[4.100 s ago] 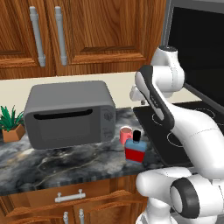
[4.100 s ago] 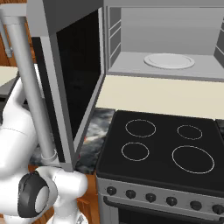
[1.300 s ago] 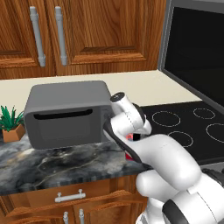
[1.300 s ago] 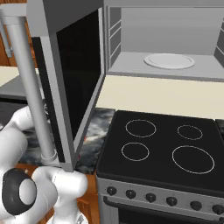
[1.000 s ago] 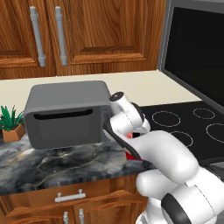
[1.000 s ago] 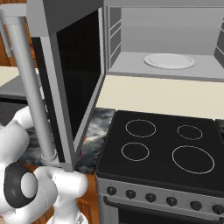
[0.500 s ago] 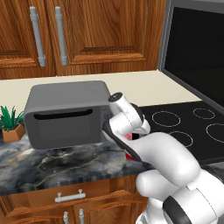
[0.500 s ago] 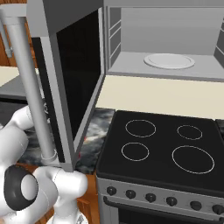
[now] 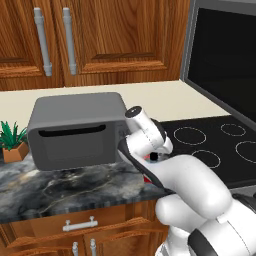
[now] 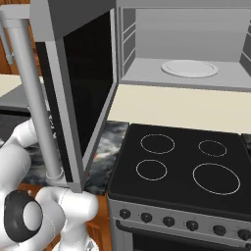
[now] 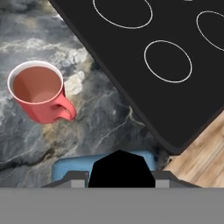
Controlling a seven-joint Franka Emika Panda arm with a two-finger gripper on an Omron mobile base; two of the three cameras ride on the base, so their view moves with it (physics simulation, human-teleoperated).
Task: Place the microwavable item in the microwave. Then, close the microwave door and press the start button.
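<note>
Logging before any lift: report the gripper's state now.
Gripper: straddles the blue black-capped bottle; whether it has closed on it cannot be told. The pink mug stands apart, untouched.

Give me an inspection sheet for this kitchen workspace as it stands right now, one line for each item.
Surface: marble counter beside the black stove.
Job's things: red-pink cup upright on the counter, ungripped; microwave with its door open, white plate inside.
Clutter: blue bottle with a black cap; dark grey appliance; potted plant.
Grippers: gripper low over the bottle's cap, apart from the cup; grip unclear.
Cables: nothing seen.
Surroundings: wooden cabinets.
</note>
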